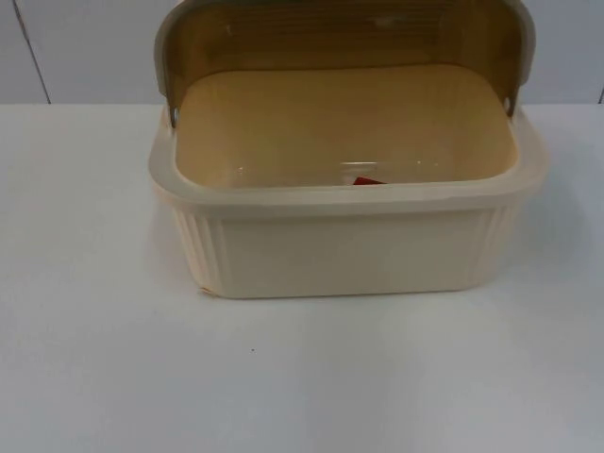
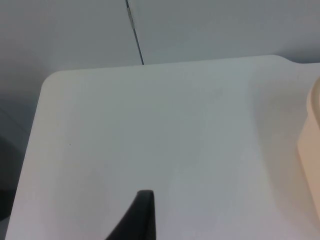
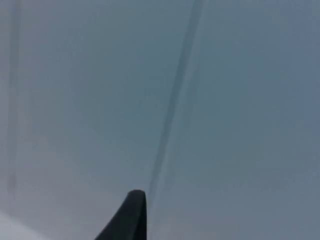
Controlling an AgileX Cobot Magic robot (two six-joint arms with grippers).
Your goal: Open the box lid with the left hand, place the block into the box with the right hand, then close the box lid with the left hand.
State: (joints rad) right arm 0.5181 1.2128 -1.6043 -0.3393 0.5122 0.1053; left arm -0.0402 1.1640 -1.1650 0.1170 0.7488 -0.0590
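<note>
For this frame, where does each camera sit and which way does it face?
Top view: fixed above, looking down and forward at the cream box, its lid open, a red block inside.
Left wrist view: on the left arm, looking along the left pincer, one fingertip showing, onto the white table; box edge shared with the top view.
Right wrist view: on the right arm, right pincer's fingertip before the grey partition wall.

White table top (image 1: 104, 377), plain and matte, ending at grey partition wall (image 1: 85, 47). One tiny dark speck on surface in front of box. Cream ribbed box (image 1: 344, 250) resting directly on table, toward back, close to wall. Rounded table corner (image 2: 50, 80) seen from left wrist, box edge (image 2: 312, 145) just beside.
</note>
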